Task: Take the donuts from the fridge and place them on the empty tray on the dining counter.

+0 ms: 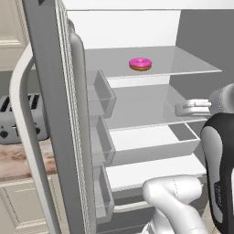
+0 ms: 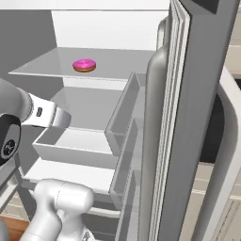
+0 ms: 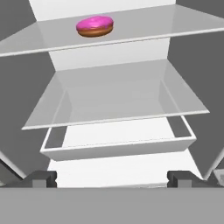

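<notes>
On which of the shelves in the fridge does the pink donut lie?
On the top shelf; the pink donut lies near its middle. The shelf below is bare.

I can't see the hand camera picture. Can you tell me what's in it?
A pink donut sits on the top shelf of the open fridge, above an empty shelf and a drawer. The open gripper is low, far from it.

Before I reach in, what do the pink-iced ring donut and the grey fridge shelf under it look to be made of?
Pink-iced ring donut: soft baked dough by the tan-brown base, under smooth, glossy pink icing.

Grey fridge shelf: probably glass or clear plastic; a thin flat slab with a pale edge, looking slightly see-through, with a smooth finish. The rendering leaves it open which.
</notes>
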Controlling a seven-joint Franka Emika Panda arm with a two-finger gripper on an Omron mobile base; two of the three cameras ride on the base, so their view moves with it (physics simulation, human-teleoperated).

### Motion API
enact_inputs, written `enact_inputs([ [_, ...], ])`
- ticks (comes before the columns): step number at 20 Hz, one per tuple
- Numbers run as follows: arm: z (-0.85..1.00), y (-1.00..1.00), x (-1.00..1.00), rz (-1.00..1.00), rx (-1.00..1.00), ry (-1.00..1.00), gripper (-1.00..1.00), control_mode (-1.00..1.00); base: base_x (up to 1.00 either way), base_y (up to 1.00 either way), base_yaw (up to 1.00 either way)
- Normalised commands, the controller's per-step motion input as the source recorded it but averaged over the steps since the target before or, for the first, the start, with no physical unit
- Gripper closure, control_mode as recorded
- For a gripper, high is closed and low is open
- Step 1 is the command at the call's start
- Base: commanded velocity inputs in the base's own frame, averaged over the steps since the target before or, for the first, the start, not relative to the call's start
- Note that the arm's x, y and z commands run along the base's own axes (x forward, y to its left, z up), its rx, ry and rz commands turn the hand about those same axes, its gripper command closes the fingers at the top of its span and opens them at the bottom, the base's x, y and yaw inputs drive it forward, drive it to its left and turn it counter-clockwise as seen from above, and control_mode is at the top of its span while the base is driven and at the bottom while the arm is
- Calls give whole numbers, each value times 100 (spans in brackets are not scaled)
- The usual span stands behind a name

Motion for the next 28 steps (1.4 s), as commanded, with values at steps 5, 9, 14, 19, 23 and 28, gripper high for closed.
enact_inputs([
  [5,30,-1,0,-8,1,4,-100,-100,0,0,0],
  [9,39,-5,7,0,3,2,-100,-100,0,0,0],
  [14,20,0,10,0,1,-3,-100,-100,0,0,0],
  [19,9,0,43,0,-1,-17,-100,-100,0,0,0],
  [23,10,-1,60,0,0,-5,-100,-100,0,0,0],
  [28,12,-9,58,0,0,0,-100,-100,0,0,0],
])
